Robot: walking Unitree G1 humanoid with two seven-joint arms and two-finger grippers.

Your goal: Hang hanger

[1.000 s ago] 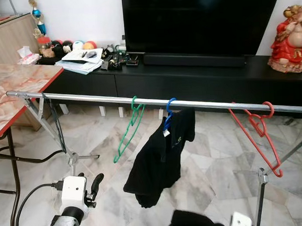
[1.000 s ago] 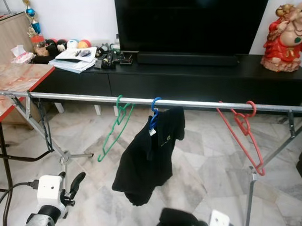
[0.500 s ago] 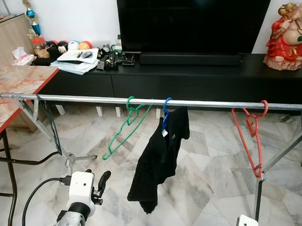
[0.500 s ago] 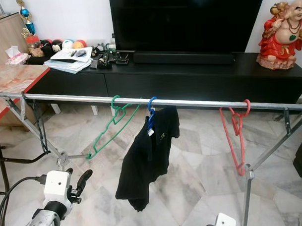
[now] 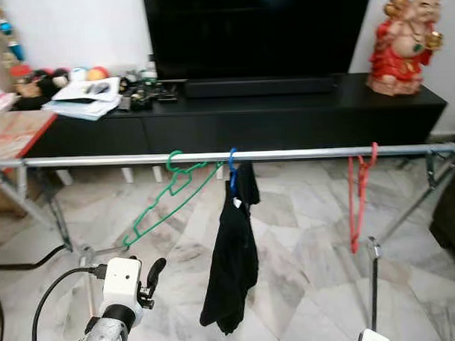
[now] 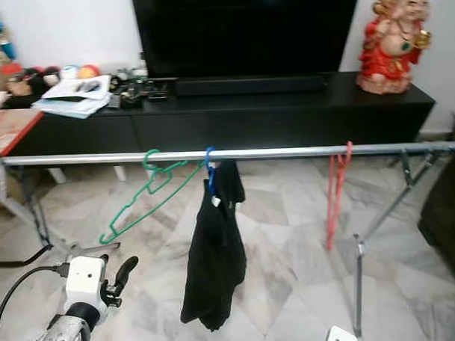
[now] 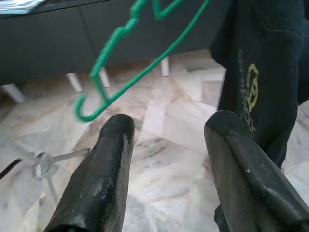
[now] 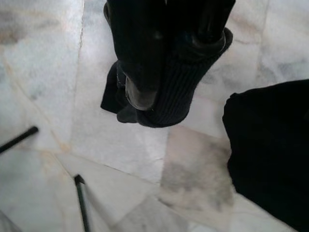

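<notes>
Clothes rail (image 5: 302, 153) carrying three hangers: green hanger (image 5: 165, 202), empty and tilted; blue hanger (image 5: 232, 169), bearing a black shirt (image 5: 235, 267); red hanger (image 5: 355, 200), empty. The hanging step appears complete, the blue hanger's hook sitting over the rail. Left gripper (image 7: 166, 159) is low before the rail, fingers spread and empty. Right gripper (image 8: 166, 53) is low over the marble floor (image 8: 43, 72), its fingers pinching a dark knitted cloth (image 8: 178, 92).

Hangers: three — green hanger (image 5: 168, 195), blue hanger (image 5: 232, 170), red hanger (image 5: 359, 199)
Black shirts: one (image 5: 234, 264)
Clothes rails: one (image 5: 302, 153)
Televisions: one (image 5: 256, 31)
Red statues: one (image 5: 402, 33)
</notes>
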